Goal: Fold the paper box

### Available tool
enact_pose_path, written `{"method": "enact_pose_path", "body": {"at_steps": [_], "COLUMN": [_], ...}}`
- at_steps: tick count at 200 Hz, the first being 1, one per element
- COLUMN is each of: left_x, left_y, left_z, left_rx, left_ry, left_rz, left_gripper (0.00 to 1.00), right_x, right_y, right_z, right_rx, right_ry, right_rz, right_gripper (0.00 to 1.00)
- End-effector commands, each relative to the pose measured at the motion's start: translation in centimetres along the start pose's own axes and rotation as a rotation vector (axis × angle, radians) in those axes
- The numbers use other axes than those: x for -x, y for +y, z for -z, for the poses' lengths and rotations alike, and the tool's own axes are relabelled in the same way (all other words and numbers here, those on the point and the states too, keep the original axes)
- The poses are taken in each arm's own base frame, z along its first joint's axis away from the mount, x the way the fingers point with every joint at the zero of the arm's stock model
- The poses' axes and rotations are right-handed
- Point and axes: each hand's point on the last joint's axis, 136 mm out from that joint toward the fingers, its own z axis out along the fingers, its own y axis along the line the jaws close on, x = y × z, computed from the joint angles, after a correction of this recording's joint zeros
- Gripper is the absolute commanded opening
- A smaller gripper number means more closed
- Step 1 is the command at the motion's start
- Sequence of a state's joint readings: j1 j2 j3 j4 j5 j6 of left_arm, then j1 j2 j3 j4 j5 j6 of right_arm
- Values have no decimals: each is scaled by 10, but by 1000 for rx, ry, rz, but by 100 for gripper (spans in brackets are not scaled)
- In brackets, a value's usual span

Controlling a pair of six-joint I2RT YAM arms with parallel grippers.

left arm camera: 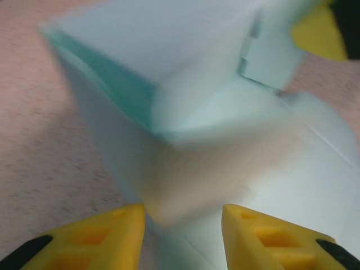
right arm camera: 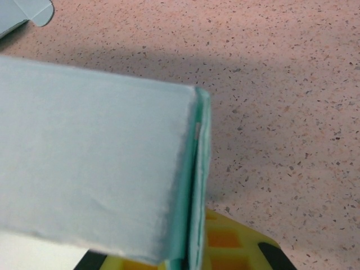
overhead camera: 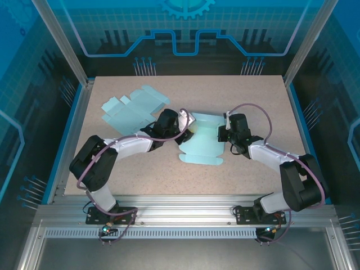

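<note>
The light blue paper box (overhead camera: pixel 202 142) lies partly folded at the table's middle, between both arms. My left gripper (overhead camera: pixel 188 121) is at its left end. In the left wrist view the yellow fingers (left arm camera: pixel 107 230) stand apart, with a raised corner of the paper box (left arm camera: pixel 185 112) just ahead of the left gripper (left arm camera: pixel 183 225) and reaching down between the tips. My right gripper (overhead camera: pixel 225 133) is at the box's right side. Seen from the right wrist, the right gripper (right arm camera: pixel 194 260) is shut on a doubled upright wall of the box (right arm camera: pixel 95 169), with one yellow finger (right arm camera: pixel 236 247) showing beside it.
A second flat, unfolded light blue box blank (overhead camera: pixel 132 109) lies at the back left of the table; its corner (right arm camera: pixel 28 14) shows in the right wrist view. The right gripper's yellow finger (left arm camera: pixel 320 31) shows in the left wrist view. Aluminium frame posts stand at the table's corners.
</note>
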State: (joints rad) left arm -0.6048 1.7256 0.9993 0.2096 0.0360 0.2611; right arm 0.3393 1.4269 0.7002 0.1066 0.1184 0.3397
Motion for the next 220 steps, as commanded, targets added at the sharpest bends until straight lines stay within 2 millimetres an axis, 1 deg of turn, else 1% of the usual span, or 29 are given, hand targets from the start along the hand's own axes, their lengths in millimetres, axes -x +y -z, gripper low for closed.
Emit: {"method": "enact_pose_path", "body": {"at_steps": [1,24,57,85,107,124,155,170,192,220], "left_x": [19,22,25,31,35,39,47,48,42,25], "left_y": [31,42,50,65,78,84,84,89,102,119], "left_z": [-4,-4,-7,-1,7,11,12,16,21,34], "left_rx": [189,267,306,392,486,550,605,645,735,861], "left_ry": [-116,-159,-188,-228,-267,-301,-373,-412,-434,-486], "left_rz": [53,64,80,139,197,249,330,395,500,665], "left_gripper": [41,38,39,17,10,10,10,10,9,7], "right_x": [10,11,10,10,11,10,7,6,6,5], "right_y": [10,12,13,14,15,15,15,16,18,18], "right_z": [0,0,0,0,0,0,-3,-4,-2,2], "right_rx": [48,54,67,68,71,71,61,66,59,40], "right_ry": [-27,-30,-31,-31,-32,-31,-14,-9,-22,-39], "right_rz": [-1,1,4,4,4,2,-9,-11,-13,-7], "right_gripper": [0,0,0,0,0,0,0,0,0,0]}}
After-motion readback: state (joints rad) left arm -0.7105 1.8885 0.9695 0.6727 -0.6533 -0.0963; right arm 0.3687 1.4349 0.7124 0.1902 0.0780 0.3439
